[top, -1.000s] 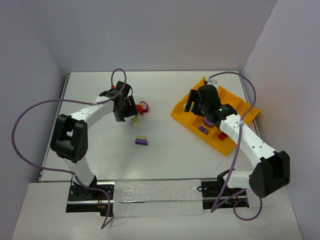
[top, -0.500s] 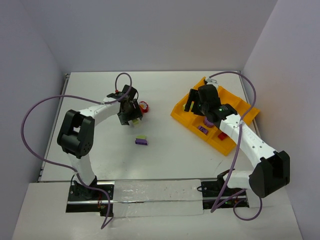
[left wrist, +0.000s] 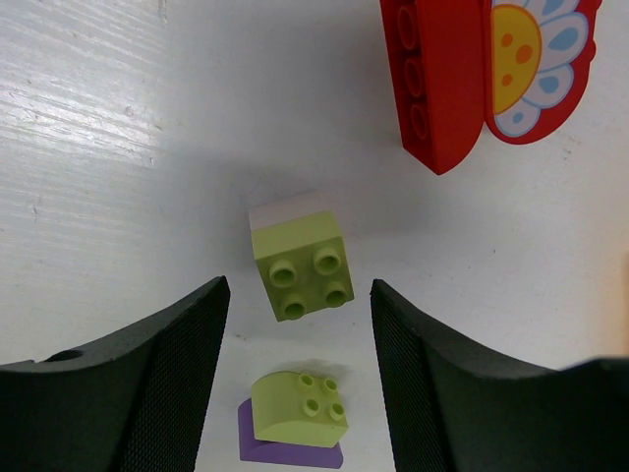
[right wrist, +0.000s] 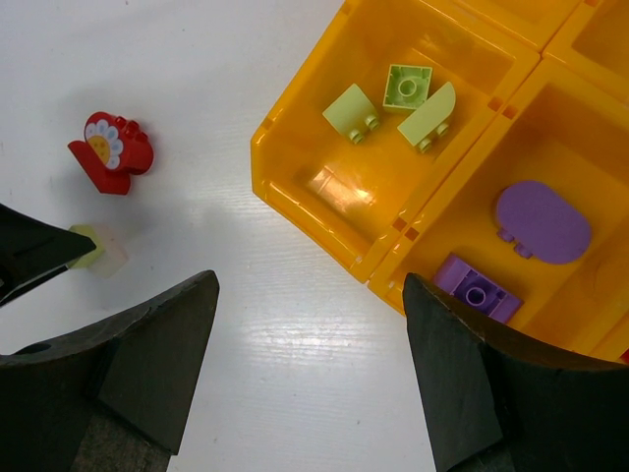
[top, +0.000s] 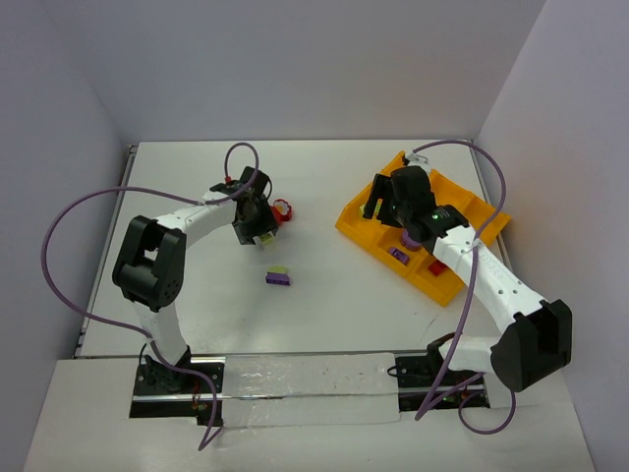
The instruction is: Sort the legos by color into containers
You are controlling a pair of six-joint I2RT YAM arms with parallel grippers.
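Left tool (left wrist: 299, 293), jaws apart, flanks a pale yellow-green four-stud plastic brick (left wrist: 303, 264) on the white desk (left wrist: 118, 147). Right tool (right wrist: 310, 290), also spread, hangs over the edge of the orange-yellow compartmented plastic tray (right wrist: 295, 187). Pale walls (top: 295, 69) surround the desk.

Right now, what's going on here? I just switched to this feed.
The left gripper hangs open over a small pale yellow-green plastic brick on the table, jaws either side, not gripping. A red flower-printed brick and a yellow-green-on-purple stack lie loose nearby. The right gripper, open and empty, hovers at the edge of the orange-yellow plastic tray; one compartment holds three yellow-green pieces, the next two purple ones.
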